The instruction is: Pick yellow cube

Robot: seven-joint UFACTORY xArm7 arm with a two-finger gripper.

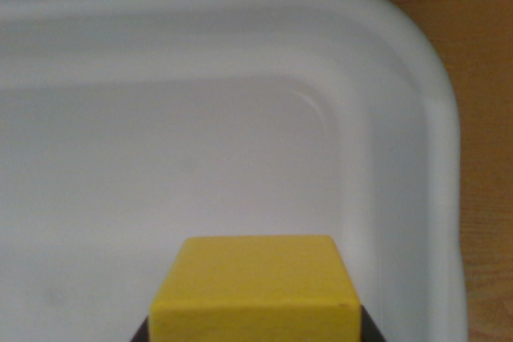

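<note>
Tub [417,94] filling nearly the whole wrist view, white plastic, smooth floor, rounded corner curving toward the wrist view's upper right. Broad rim sweeping across the top and down the right side. Wooden table [485,30] showing beyond that rim, warm brown grain, along the top edge and down the wrist view's right. Yellow cube [255,294] sitting at the bottom centre, close under the camera, over the tub's floor, top face and front face both lit, edges crisp. Gripper [255,335] barely in frame: just two dark slivers of fingers [141,332] peeking out at the cube's lower corners, one on each side, right at the picture's bottom edge. Flanking the cube closely, pinching it between them. The cube hangs above the floor, not resting on it.
</note>
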